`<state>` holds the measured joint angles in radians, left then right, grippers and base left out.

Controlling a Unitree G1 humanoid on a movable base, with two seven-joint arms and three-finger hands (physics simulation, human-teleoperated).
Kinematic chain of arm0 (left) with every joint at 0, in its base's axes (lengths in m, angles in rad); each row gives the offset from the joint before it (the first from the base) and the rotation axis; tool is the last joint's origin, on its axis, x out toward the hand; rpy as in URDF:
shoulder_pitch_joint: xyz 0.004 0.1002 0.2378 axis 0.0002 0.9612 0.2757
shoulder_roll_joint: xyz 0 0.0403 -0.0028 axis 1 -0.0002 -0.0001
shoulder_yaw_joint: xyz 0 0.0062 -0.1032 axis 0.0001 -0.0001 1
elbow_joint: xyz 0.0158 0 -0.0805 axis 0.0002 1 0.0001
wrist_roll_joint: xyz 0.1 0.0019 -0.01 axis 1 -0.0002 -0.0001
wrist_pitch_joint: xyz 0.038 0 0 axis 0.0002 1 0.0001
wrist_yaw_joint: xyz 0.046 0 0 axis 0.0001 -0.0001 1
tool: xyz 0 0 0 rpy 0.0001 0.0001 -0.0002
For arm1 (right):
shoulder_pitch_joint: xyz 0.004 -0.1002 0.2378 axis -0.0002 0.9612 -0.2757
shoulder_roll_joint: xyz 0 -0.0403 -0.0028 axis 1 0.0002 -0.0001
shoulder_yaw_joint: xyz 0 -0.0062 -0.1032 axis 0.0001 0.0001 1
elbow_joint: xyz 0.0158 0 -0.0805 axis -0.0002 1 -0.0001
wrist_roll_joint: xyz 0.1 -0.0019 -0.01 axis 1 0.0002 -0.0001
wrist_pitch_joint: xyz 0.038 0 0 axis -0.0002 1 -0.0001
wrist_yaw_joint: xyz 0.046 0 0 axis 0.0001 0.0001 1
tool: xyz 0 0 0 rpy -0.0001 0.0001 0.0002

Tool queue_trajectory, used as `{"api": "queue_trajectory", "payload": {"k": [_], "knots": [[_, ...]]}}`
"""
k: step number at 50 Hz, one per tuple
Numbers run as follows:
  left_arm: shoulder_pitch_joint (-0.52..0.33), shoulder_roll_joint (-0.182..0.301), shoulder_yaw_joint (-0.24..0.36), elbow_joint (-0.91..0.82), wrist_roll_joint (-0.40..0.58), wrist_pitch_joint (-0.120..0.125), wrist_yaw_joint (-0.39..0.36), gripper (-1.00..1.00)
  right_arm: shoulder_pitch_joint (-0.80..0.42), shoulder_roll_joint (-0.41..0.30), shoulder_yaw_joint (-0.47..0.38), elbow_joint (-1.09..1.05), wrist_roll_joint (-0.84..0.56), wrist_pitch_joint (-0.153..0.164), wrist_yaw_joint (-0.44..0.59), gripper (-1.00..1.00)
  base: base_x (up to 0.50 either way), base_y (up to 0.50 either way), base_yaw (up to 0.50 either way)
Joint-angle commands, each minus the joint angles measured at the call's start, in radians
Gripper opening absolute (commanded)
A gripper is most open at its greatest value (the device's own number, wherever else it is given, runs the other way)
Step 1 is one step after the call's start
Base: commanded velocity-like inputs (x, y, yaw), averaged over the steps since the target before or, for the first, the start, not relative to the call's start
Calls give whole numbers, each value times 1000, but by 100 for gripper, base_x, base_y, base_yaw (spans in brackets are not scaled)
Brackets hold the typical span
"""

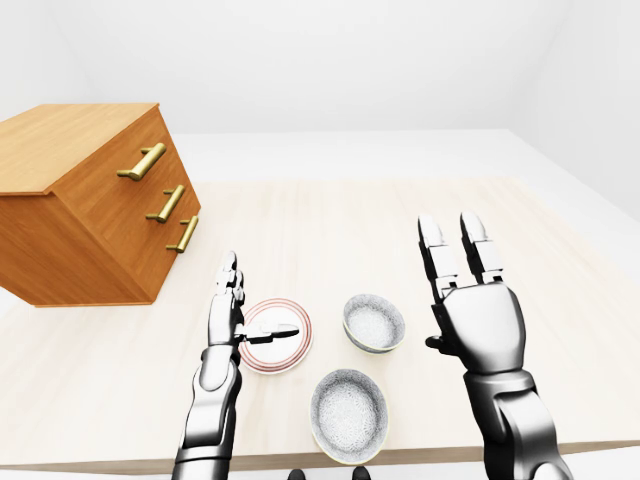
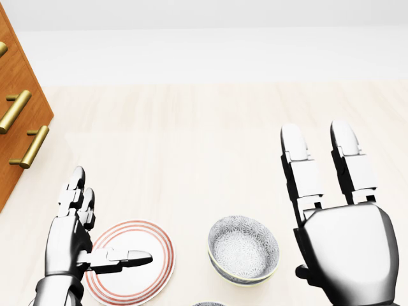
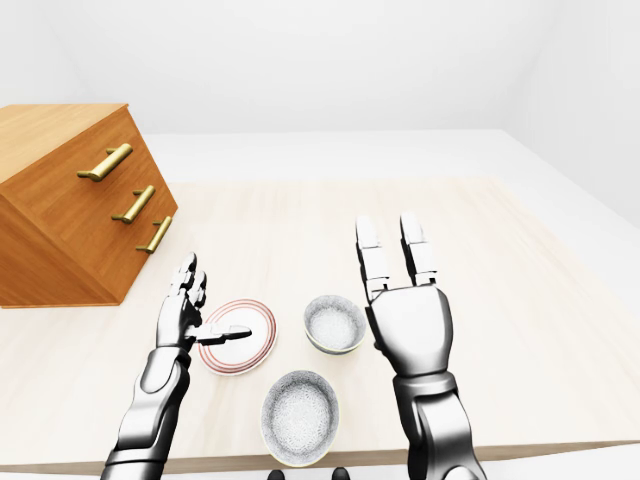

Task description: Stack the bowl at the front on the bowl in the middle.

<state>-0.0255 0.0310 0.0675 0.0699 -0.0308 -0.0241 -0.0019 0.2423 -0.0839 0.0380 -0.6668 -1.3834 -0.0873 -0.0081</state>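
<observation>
While both hands hover with fingers spread, the left hand (image 1: 225, 320) extends its thumb over a plate (image 1: 290, 350). The middle bowl (image 1: 374, 323) sits just left of the right hand (image 1: 478, 318); the front bowl (image 1: 348, 415) lies below both sets of fingers, untouched.

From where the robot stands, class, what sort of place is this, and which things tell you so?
Probably a simulated dining or kitchen test room: a pale wooden table in a bare white space holds two patterned bowls, a red-rimmed plate and a small wooden drawer chest with brass handles.
</observation>
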Motion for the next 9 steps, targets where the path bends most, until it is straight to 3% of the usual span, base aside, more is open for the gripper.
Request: {"api": "queue_trajectory", "payload": {"k": [1, 9], "knots": [[-1, -1, -1, 3, 2, -2, 0, 100, 2, 2, 6, -9, 8, 0, 1, 100, 0, 0, 0], [-2, 0, -2, 8, 4, -6, -1, 100, 3, -3, 29, 31, -16, 0, -39, 100, 0, 0, 0]]}}
